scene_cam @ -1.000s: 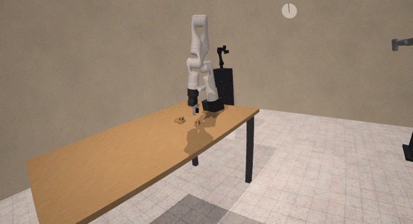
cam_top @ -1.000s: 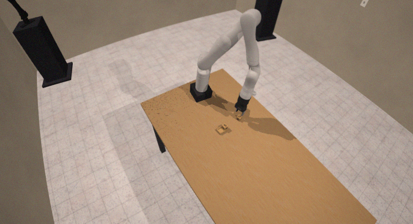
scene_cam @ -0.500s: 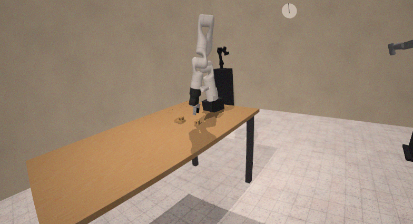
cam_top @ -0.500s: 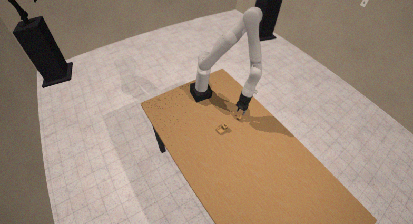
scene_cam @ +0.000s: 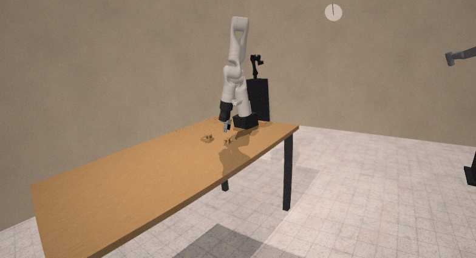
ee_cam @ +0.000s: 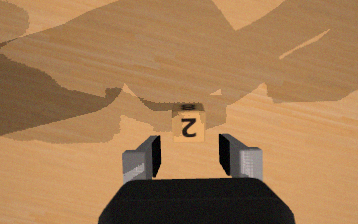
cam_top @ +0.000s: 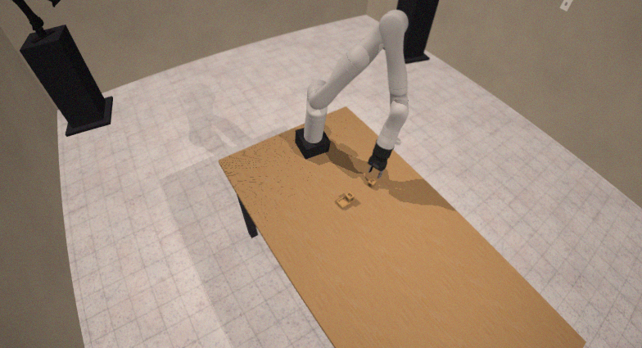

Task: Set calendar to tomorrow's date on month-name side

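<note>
Wrist view first: nearest the lens is the dark body of the pincer (ee_cam: 190, 152), its 2 grey fingers spread wide with nothing between them. Just beyond the fingertips, and centred on the gap, a small wooden cube (ee_cam: 188, 122) stands on the surface (ee_cam: 305, 165). It is apart from both fingers. The face toward the camera bears a 2, which reads upside down from here; a dark mark shows on the top face, too foreshortened to read. Broad shadows of the arm fall across the wood behind the cube.

From the top camera, the pincer (cam_top: 375, 171) hangs just above that cube (cam_top: 371, 182), which lies alone on the surface (cam_top: 404, 277), outside the tray. The tray (cam_top: 343, 202) sits flat on the wood a little way off, toward the middle of the surface, with the other cube (cam_top: 349, 196) standing in one end of it and the remaining floor bare. Its digits and the month's name are too small to make out.

Farther back, the white arm (cam_top: 393, 71) rises from its black base (cam_top: 301, 151) at the surface's end, bends high and comes down to the wrist. From the exterior camera, the loose cube (scene_cam: 227, 141) and the tray (scene_cam: 207, 138) lie near each other but apart. Behind them, black pedestals (cam_top: 67, 83) stand on the tiled floor by the walls.
</note>
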Tool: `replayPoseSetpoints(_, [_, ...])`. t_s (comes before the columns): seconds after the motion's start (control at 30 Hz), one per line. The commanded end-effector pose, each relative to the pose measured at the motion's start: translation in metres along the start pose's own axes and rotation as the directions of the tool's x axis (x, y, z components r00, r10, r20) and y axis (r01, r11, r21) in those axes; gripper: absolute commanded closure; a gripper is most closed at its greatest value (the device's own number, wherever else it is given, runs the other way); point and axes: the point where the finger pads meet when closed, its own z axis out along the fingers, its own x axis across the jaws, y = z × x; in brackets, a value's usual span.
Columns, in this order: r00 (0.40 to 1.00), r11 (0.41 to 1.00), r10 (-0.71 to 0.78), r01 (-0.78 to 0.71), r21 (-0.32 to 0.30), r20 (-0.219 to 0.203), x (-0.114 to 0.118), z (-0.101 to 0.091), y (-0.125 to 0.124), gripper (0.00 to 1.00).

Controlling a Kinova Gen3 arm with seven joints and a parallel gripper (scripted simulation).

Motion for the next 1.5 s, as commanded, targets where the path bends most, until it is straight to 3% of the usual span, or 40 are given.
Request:
replayPoseSetpoints(0.0, [1.0,1.0,0.002,-0.001,-0.02,0.008,-0.001,0.0006,0.0002,0.1])
replayPoseSetpoints(0.2, [1.0,0.998,0.001,0.001,-0.068,0.018,-0.0025,0.0026,-0.0008,0.1])
replayPoseSetpoints(0.57, [1.0,0.971,0.003,-0.001,-0.241,0.008,-0.001,0.0007,-0.0022,0.1])
replayPoseSetpoints(1.0, [1.0,0.96,0.003,-0.001,-0.281,0.005,-0.0004,0.0002,-0.0024,0.1])
replayPoseSetpoints(1.27, [1.0,0.906,0.004,0.002,-0.423,0.012,-0.0008,0.0018,-0.0039,0.1])
replayPoseSetpoints(1.33, [1.0,0.906,0.004,0.002,-0.423,0.012,-0.0008,0.0018,-0.0039,0.1])
replayPoseSetpoints(1.47, [1.0,0.876,0.004,-0.001,-0.483,0.006,-0.0005,0.0009,-0.005,0.1])
